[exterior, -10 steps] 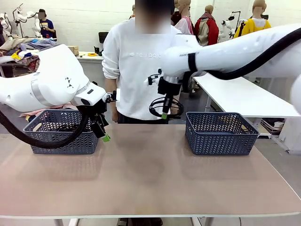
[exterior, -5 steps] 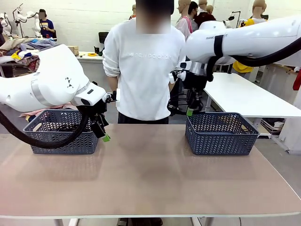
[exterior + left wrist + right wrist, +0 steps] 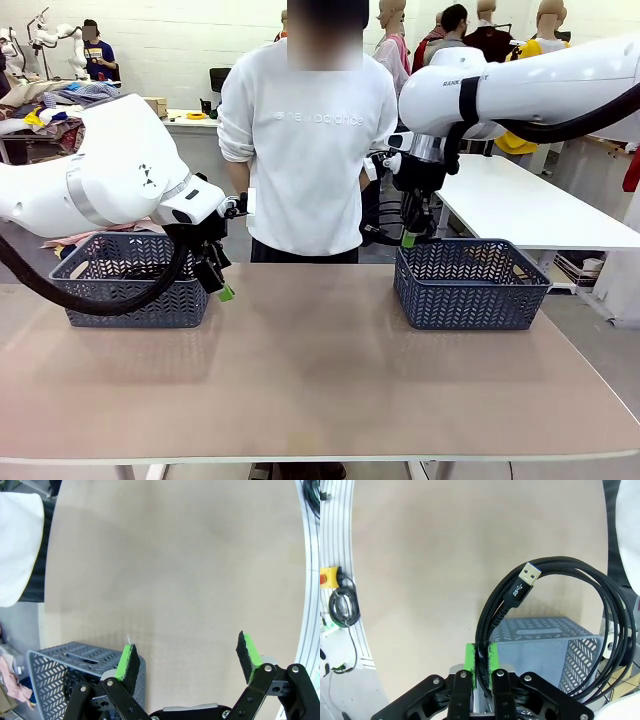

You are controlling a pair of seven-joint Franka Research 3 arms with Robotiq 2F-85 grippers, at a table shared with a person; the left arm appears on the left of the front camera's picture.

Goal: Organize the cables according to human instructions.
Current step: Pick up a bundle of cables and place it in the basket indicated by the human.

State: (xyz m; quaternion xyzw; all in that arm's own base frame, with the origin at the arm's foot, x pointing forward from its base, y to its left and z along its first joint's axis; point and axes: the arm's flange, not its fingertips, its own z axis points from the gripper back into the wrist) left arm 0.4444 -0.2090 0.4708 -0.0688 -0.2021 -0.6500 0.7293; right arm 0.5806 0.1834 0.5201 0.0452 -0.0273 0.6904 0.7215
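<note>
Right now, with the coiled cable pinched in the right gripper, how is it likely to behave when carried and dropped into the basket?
The coiled cable, hanging from the right gripper by a few strands, keeps its loop, so it seems springy rather than limp. The loose USB plug may swing or snag on the basket wall's openings. It looks light; it will probably flop and spread on landing.

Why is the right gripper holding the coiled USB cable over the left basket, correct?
Not quite: the right gripper, shut on the coiled USB cable, hangs by the right basket's far-left corner, not the left basket. The front view shows it.
</note>
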